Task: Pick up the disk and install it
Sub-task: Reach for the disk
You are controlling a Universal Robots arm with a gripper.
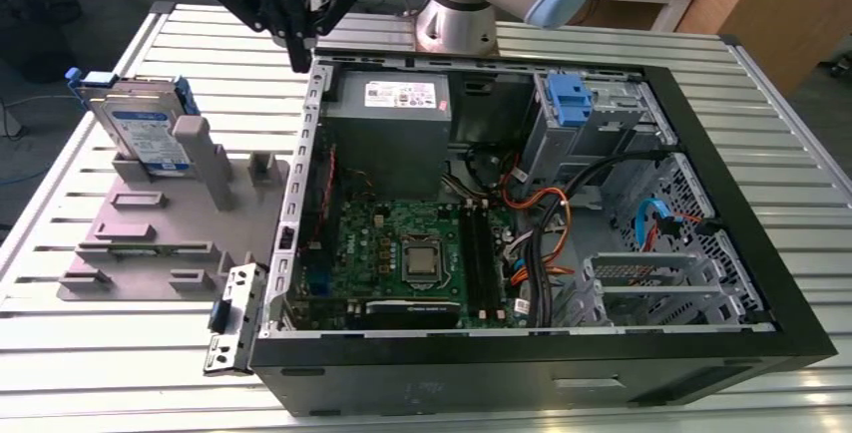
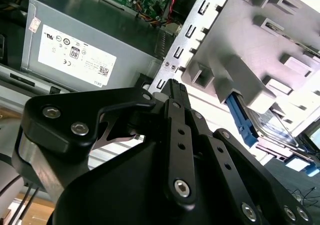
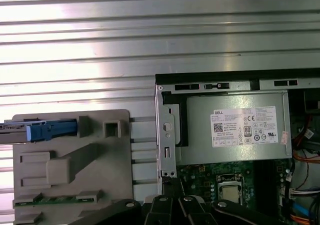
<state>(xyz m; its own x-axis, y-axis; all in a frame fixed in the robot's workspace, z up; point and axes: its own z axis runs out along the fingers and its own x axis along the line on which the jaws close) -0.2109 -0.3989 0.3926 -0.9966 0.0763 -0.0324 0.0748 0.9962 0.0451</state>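
My gripper hangs just above the far corner of the open computer case, close to the wall that faces the holder. Its tips are pressed together with nothing between them. In the second wrist view the gripper narrows to a closed point over the edge of that wall.

Just inside that corner of the case I see the grey power supply with its white sticker, and nearer the camera the green motherboard. A blue latch piece stands upright in the drive cage on the exterior view's right.

The disk is well apart from the gripper. It stands on edge in a slot at the far end of the grey holder, on the exterior view's left, label facing out and blue rails along its edges. In the first wrist view I see the disk edge-on, its blue rail pointing toward a grey post. Holder and case sit side by side on the slatted metal surface.
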